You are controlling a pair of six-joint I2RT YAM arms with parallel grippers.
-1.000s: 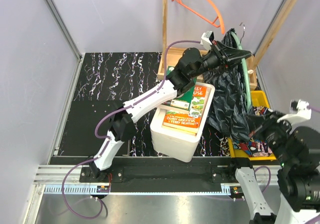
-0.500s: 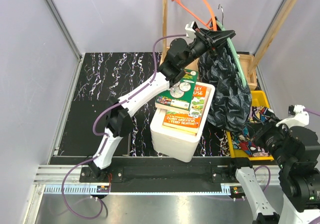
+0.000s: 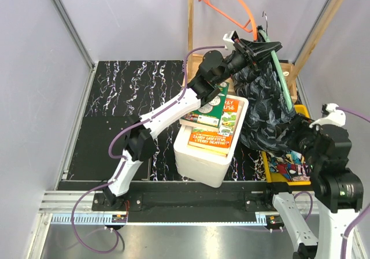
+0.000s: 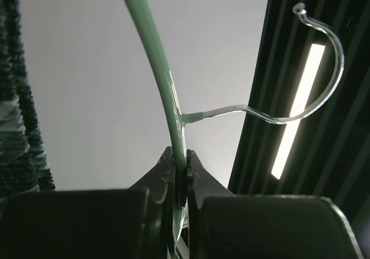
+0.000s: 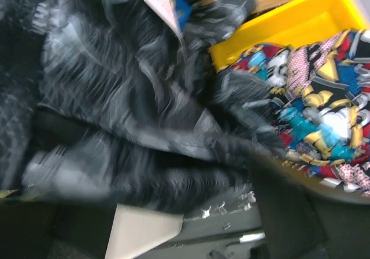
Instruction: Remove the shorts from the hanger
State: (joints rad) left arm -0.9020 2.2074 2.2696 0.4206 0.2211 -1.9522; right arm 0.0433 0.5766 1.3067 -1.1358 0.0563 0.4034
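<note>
My left gripper point(image 3: 250, 46) is raised at the back and shut on the green hanger point(image 3: 280, 68); in the left wrist view its jaws pinch the hanger's bar point(image 4: 167, 85) just below the wire hook, gripper point(image 4: 180, 165). The black-navy shorts point(image 3: 263, 106) still hang from it, draped down to the yellow bin point(image 3: 301, 112). My right gripper point(image 3: 302, 133) is at their lower edge, jaws wide apart. The blurred right wrist view shows the dark shorts point(image 5: 127, 108) in front of the open gripper point(image 5: 167, 213). The comic-print shorts point(image 5: 324, 108) lie in the bin point(image 5: 272, 30).
A white foam box point(image 3: 199, 158) with books point(image 3: 217, 126) on top stands left of the hanging cloth. Behind are a wooden post point(image 3: 190, 22), an orange hanger point(image 3: 228, 7) and a wooden crate point(image 3: 291, 88). Walls close in on both sides.
My right gripper has opened, dropped away from the dark shorts, then come back up to their lower edge. The left arm swung the hanger left and up, then back to the right.
</note>
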